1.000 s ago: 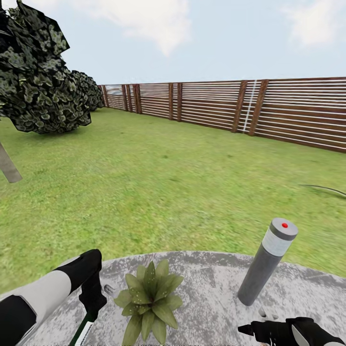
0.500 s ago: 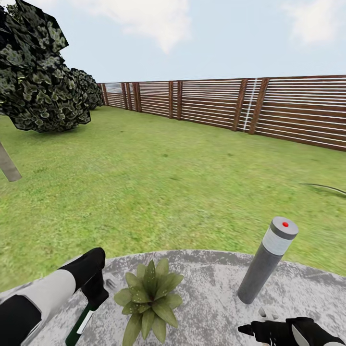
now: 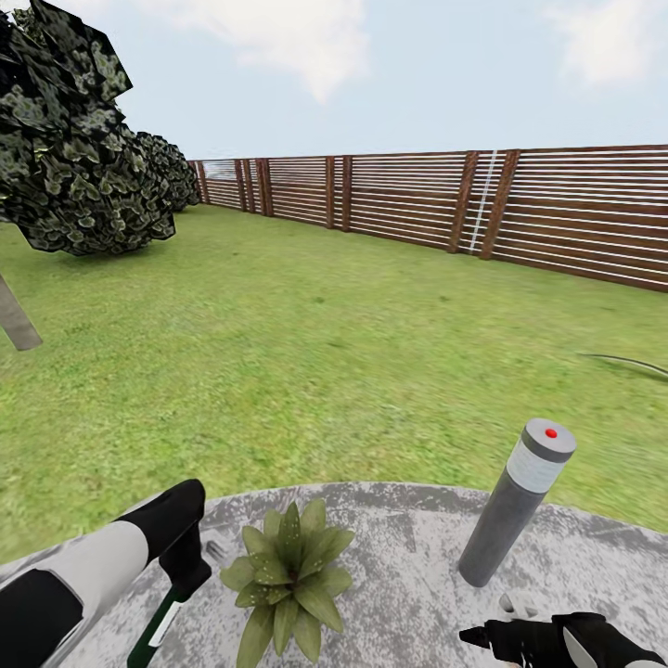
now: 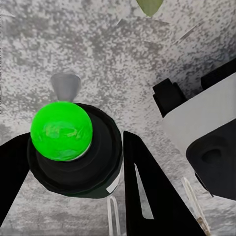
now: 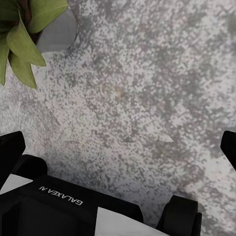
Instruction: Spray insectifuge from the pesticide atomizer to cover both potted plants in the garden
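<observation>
Green atomizer point(image 3: 156, 623), clamped in left claw point(image 3: 183, 568), has edged toward plant point(image 3: 289, 577); spraying looks imminent.

Grey speckled round patio point(image 3: 408, 566) on lawn point(image 3: 306, 353); potted plant point(image 3: 289, 575) and bollard lamp point(image 3: 516, 506) on it.

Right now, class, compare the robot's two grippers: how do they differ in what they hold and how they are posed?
The left gripper is shut on the pesticide atomizer, beside the potted plant; the right gripper holds nothing. In the wrist views, the left gripper's fingers flank the atomizer's cap, while the right gripper's fingers stand wide apart over bare paving. Both hover low above the grey patio.
</observation>
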### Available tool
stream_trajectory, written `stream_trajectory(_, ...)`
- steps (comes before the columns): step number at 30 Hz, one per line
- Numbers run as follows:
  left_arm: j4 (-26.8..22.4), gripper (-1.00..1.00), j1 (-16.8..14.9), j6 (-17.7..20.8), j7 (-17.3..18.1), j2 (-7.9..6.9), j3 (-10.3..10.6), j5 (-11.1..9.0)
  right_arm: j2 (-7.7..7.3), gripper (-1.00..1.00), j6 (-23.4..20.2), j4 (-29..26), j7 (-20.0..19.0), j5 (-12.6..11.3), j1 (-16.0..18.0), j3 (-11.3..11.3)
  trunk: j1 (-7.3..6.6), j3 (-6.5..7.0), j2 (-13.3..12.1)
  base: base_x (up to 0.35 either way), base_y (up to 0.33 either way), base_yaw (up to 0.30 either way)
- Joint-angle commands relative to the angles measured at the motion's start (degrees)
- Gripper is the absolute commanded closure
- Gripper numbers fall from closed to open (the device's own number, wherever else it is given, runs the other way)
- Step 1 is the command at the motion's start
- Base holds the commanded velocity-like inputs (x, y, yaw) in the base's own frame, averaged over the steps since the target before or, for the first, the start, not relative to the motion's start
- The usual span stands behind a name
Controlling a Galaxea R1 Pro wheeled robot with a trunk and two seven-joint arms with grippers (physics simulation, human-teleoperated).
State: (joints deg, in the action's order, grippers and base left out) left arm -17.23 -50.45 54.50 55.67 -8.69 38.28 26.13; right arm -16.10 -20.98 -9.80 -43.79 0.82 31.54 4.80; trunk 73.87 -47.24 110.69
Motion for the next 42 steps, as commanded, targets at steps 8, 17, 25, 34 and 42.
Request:
stream_trajectory(8, 0.8, 1.0, 0.0, 0.3, 0.6, -2.17, 0.0, 0.6, 0.02, -1.0, -0.6, 0.0, -0.2, 0.1, 0.0, 0.5, -0.01, -0.05, 0.0, 0.0, 0.0, 0.0)
stream_trajectory(17, 2.4, 1.0, 0.1, 0.1, 2.0, -1.53, 0.0, -4.6, 0.02, -1.0, -0.6, 0.0, -0.2, 0.1, 0.0, 0.4, -0.01, -0.05, 0.0, 0.0, 0.0, 0.0)
stream_trajectory(25, 2.5, 1.0, 0.1, -0.1, 3.4, -0.95, 0.0, -9.1, 0.02, -1.0, -0.6, 0.0, -0.2, 0.1, 0.0, 0.4, -0.01, -0.05, 0.0, 0.0, 0.0, 0.0)
stream_trajectory(34, 6.2, 1.0, 0.1, -0.2, 4.9, -0.89, 0.0, -9.1, 0.02, -1.0, -0.6, 0.0, -0.2, 0.1, 0.0, 0.4, -0.01, -0.05, 0.0, 0.0, 0.0, 0.0)
stream_trajectory(42, 6.5, 1.0, 0.1, -0.2, 4.8, -0.98, 0.0, -9.1, 0.02, -1.0, -0.6, 0.0, -0.2, 0.1, 0.0, 0.4, -0.01, -0.05, 0.0, 0.0, 0.0, 0.0)
